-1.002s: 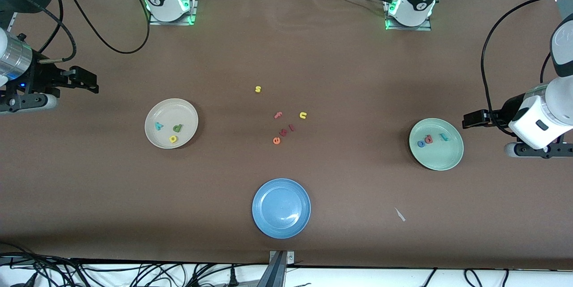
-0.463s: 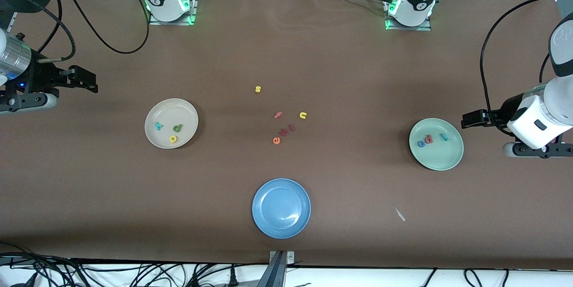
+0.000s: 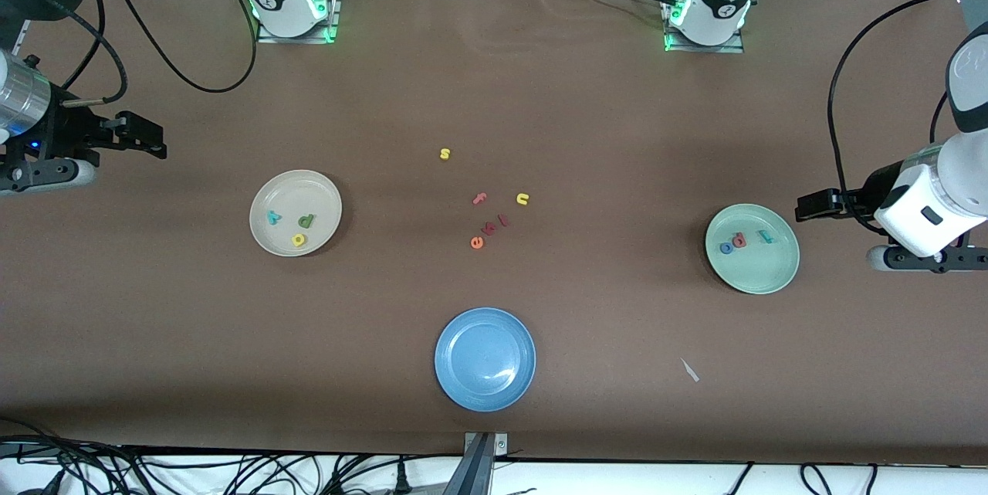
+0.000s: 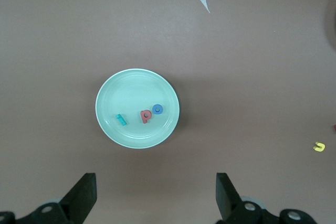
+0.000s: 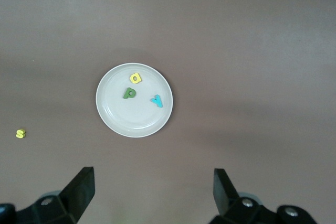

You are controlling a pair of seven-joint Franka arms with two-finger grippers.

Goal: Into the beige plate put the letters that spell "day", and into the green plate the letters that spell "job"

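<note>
The letters that spell "day" lie together in the beige plate (image 3: pixel 296 213) toward the right arm's end of the table: the green d (image 3: pixel 306 222), the yellow a (image 3: pixel 298 240) and the teal y (image 3: pixel 273 217), each flat on the plate's floor and apart from one another. The right gripper (image 3: pixel 143 139) hangs in the air at that end of the table, well apart from the plate, with its fingers spread wide and nothing between them; in the right wrist view the plate sits in the open gap ahead of the two fingers (image 5: pixel 79 190). The letters that spell "job" lie in the green plate (image 3: pixel 752 249) toward the left arm's end: the blue o (image 3: pixel 725 248) touching the red b (image 3: pixel 739 240), and the teal j (image 3: pixel 766 235) a little apart from them. The left gripper (image 3: pixel 814 204) hangs high above the table, well clear of that plate, also spread wide and empty, and the left wrist view shows the plate ahead of its fingers (image 4: pixel 83 195). Between the two plates, on the bare brown table (image 3: pixel 617 132), lie a yellow s (image 3: pixel 444 154), a yellow u (image 3: pixel 522 199), a pink f (image 3: pixel 479 198), a red l (image 3: pixel 502 221), a red k (image 3: pixel 488 229) and an orange e (image 3: pixel 477 242). A blue plate (image 3: pixel 485 358) sits nearer the front camera than these, holding nothing.
</note>
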